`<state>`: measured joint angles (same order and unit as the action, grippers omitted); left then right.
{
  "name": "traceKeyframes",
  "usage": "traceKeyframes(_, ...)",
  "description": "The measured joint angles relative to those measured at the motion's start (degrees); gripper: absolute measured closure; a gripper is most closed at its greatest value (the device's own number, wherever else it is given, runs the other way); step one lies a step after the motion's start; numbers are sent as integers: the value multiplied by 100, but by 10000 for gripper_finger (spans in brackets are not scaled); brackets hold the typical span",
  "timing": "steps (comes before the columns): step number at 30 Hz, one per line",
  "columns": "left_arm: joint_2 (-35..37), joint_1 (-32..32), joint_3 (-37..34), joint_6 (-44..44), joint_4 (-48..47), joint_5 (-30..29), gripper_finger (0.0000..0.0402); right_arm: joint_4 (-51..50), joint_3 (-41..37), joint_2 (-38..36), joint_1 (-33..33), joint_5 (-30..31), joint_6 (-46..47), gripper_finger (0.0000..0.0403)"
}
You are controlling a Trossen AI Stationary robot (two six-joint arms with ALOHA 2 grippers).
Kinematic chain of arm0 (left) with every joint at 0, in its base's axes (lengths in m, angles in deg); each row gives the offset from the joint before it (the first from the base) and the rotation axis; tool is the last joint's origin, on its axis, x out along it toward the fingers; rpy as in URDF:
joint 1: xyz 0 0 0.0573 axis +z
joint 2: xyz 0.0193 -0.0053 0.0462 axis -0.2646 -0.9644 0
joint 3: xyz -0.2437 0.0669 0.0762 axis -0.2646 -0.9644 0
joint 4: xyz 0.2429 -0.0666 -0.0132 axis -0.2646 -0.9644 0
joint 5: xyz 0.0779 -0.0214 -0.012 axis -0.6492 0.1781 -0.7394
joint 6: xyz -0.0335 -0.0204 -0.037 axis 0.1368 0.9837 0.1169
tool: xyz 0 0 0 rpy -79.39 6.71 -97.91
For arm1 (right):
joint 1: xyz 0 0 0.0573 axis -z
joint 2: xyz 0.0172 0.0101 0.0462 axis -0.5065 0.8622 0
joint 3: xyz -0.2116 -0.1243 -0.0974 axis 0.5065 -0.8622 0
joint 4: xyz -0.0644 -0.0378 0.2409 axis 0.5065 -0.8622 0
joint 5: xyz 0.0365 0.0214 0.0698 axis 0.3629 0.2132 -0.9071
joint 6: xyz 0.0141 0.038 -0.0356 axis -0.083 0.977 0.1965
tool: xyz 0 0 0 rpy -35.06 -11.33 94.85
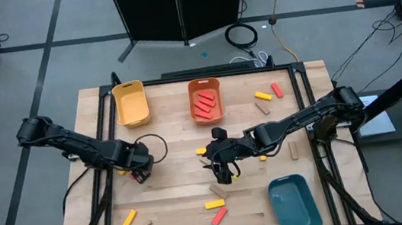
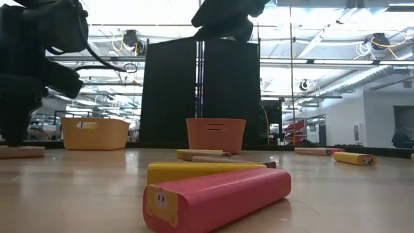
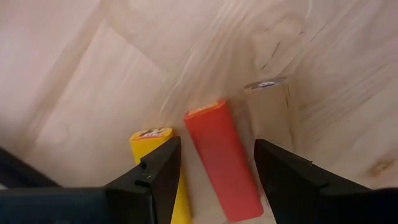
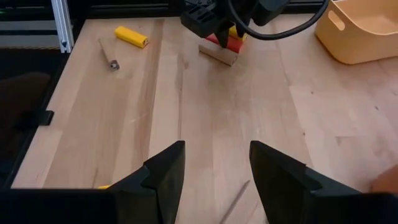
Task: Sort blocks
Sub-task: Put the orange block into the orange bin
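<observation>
My left gripper [image 1: 139, 170] [image 3: 216, 144] points down at left centre of the table, open. Its fingers stand either side of a red block [image 3: 221, 155] that lies flat on the wood. A yellow block [image 3: 152, 138] lies beside that, partly hidden under one finger, and a tan block [image 3: 270, 106] lies on the other side. My right gripper [image 1: 222, 173] [image 4: 216, 149] hangs open above the table's middle with nothing between its fingers. Other blocks lie scattered: yellow [image 1: 263, 96], red [image 1: 277, 90] and tan [image 1: 263, 107] at the far right.
At the far edge stand a yellow bin [image 1: 131, 103] and an orange bin [image 1: 206, 100] holding red blocks; a teal bin [image 1: 293, 203] stands near right. Loose blocks lie near the front: yellow [image 1: 128, 219], yellow [image 1: 214, 204], red [image 1: 219, 217] [image 2: 217, 197]. A tan block [image 1: 293, 150] lies at right.
</observation>
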<state>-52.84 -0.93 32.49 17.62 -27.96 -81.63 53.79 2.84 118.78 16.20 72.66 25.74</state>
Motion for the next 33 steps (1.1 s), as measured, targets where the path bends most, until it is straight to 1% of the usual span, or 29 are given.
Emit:
traceKeyframes(7, 0, 0, 0, 0, 31, -18, 199, -7, 0, 0, -1, -2, 2, 232)
traceKeyframes(13, -2, 0, 0, -17, 34, -161, 199, -9, 0, 0, -1, -4, 2, 232)
traceKeyframes(16, -2, 0, 5, -140, 32, -153, 199, -7, 0, 0, -1, -4, 2, 232)
traceKeyframes(26, 0, 1, 105, -159, -132, -77, 199, -8, 0, 0, -1, -7, 2, 232)
traceKeyframes(30, 0, 7, 105, -142, -314, -211, 199, -7, 0, 0, -1, -7, 2, 232)
traceKeyframes(33, 0, 7, 105, -142, -235, -231, 199, -8, 0, 0, -1, -7, 2, 232)
